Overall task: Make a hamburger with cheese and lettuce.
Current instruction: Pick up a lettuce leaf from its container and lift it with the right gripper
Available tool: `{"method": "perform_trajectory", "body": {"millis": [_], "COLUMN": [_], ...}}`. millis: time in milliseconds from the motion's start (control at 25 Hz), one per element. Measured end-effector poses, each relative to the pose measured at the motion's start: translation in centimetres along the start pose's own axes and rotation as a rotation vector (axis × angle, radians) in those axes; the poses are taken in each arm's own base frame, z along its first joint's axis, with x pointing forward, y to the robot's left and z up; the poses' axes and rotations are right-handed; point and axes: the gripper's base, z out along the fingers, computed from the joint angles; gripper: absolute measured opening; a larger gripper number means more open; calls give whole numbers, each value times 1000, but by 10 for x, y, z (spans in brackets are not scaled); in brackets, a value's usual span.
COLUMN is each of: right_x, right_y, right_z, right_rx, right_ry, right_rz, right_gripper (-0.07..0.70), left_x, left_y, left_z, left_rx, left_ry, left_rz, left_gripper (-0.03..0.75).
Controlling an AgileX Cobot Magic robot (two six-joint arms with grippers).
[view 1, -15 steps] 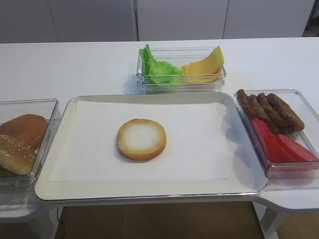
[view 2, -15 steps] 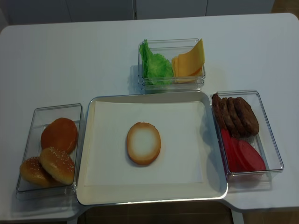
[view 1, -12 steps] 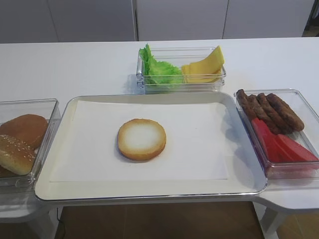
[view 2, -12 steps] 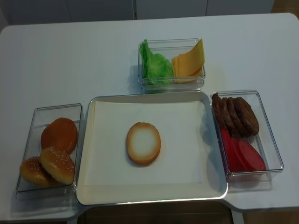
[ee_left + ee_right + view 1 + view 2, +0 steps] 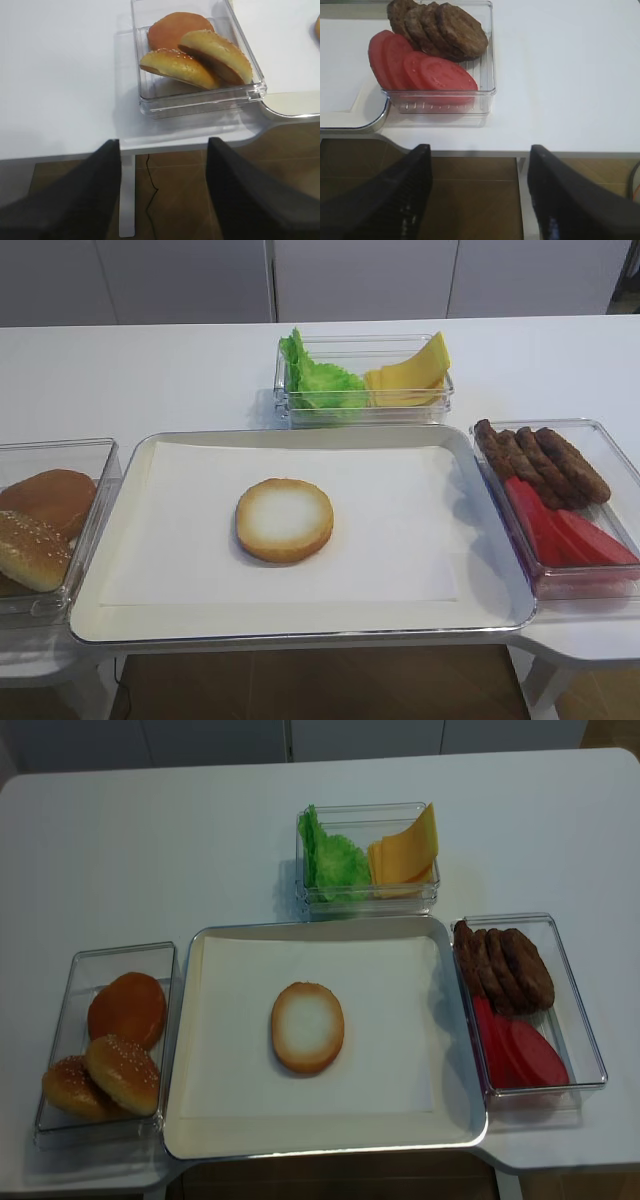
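The hamburger bun half [image 5: 285,520] [image 5: 307,1027] lies cut face up in the middle of the white paper on the tray [image 5: 110,625]. Behind the tray, a clear box holds the lettuce [image 5: 318,380] [image 5: 333,858] on its left and the stacked cheese slices [image 5: 410,375] [image 5: 405,852] on its right. My right gripper [image 5: 477,197] hangs open and empty off the table's front edge, below the tomato box. My left gripper [image 5: 164,192] is likewise open and empty, below the front edge near the bun box. Neither gripper shows in the high views.
A clear box on the right holds brown patties [image 5: 545,462] [image 5: 437,27] and red tomato slices [image 5: 570,535] [image 5: 420,67]. A clear box on the left holds sesame bun tops [image 5: 35,530] [image 5: 197,52]. Brown floor lies below the table edge.
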Motion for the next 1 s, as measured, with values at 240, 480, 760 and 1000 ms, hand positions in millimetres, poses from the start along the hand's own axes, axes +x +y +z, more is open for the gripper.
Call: {"method": "perform_trajectory", "body": {"millis": [240, 480, 760, 1000], "right_x": [0, 0, -1, -29], "right_y": [0, 0, 1, 7], "right_z": [0, 0, -1, -16], "right_rx": [0, 0, -15, -100], "right_ry": [0, 0, -10, -219], "right_rz": [0, 0, 19, 191], "right_gripper": [475, 475, 475, 475], "left_x": [0, 0, 0, 0], "left_y": [0, 0, 0, 0], "left_z": [0, 0, 0, 0], "left_rx": [0, 0, 0, 0], "left_ry": [0, 0, 0, 0], "left_rz": [0, 0, 0, 0], "left_gripper": [404, 404, 404, 404]}}
